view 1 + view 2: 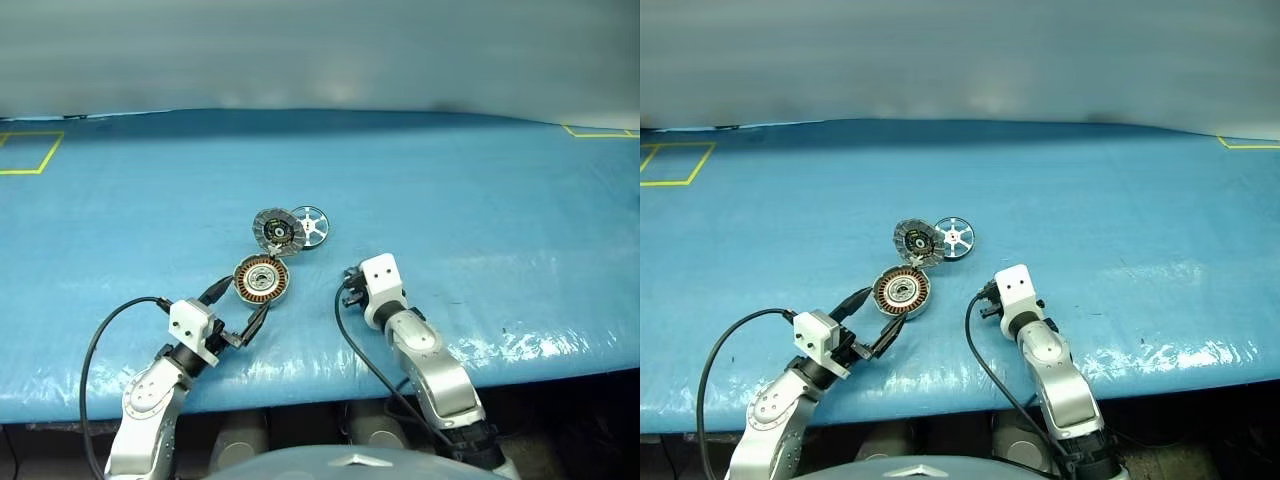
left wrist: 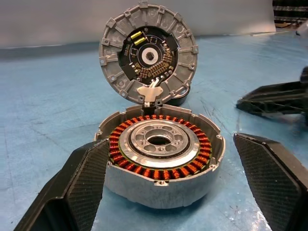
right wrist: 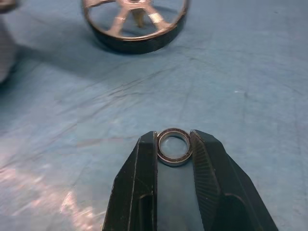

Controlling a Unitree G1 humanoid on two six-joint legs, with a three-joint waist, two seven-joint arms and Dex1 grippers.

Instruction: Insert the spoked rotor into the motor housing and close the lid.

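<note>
Right tool (image 3: 174, 144) pinches a small ring (image 3: 174, 146); left tool (image 2: 168, 183) gapes around the motor housing (image 2: 161, 161). Lid (image 2: 148, 54) up, spoked rotor (image 1: 311, 224) still on the tabletop (image 1: 480, 200).

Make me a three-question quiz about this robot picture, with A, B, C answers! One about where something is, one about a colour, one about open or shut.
1. Where is the spoked rotor?
A. on the blue table, beside the lid
B. inside the motor housing
C. in the left gripper

2. What colour is the winding ring in the housing?
A. green
B. copper
C. white

3. How is the lid?
A. shut
B. taken off
C. swung open

Answers:
1 A, it lies flat next to the raised lid.
2 B, the left wrist view shows copper coils.
3 C, it stands up on its hinge, dark inner face showing.
</note>
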